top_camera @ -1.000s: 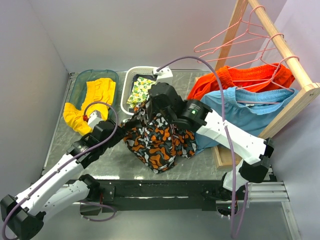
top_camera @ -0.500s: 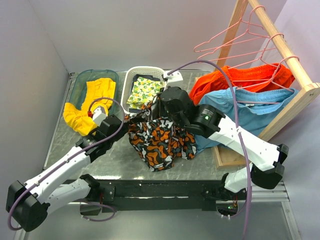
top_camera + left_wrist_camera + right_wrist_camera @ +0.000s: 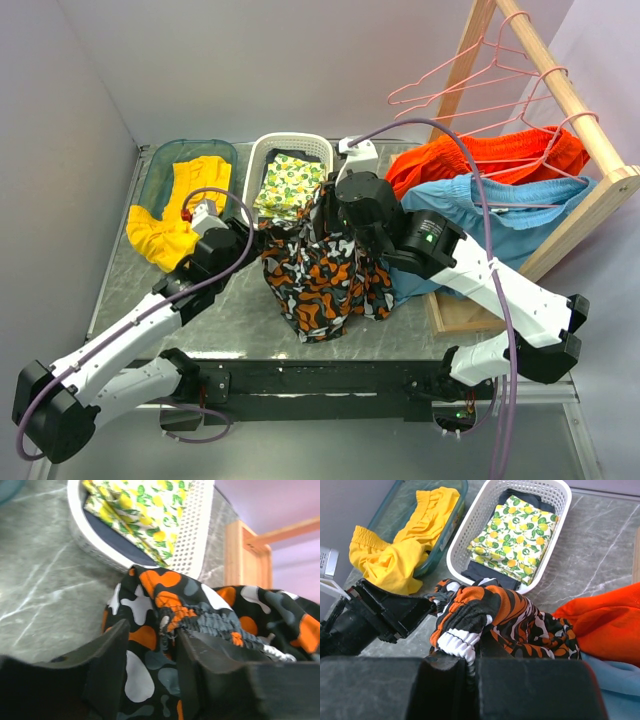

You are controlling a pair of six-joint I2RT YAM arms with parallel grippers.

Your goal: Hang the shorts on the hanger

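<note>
Shorts (image 3: 320, 275) pinched at waistband, by R gripper only, L still closing

1 camo pair, btwn the 2 grippers, draping below them to the table (image 3: 140, 280).
L gripper (image 3: 262, 233): fingers partly open, closing on the waistband edge.
R gripper (image 3: 328, 215): clamped tight on the other waistband side.
Pink hangers (image 3: 455, 85): at least 3, on wooden rack (image 3: 575, 110) to the R of R gripper, well apart.
1 orange shorts (image 3: 470, 160) and 1 blue shorts (image 3: 500, 225) hang there.
2 bins just beyond grippers: white basket (image 3: 255, 165) w/ lemon-print cloth (image 3: 285, 185), teal tub (image 3: 185, 145) w/ yellow garment (image 3: 185, 200).
</note>
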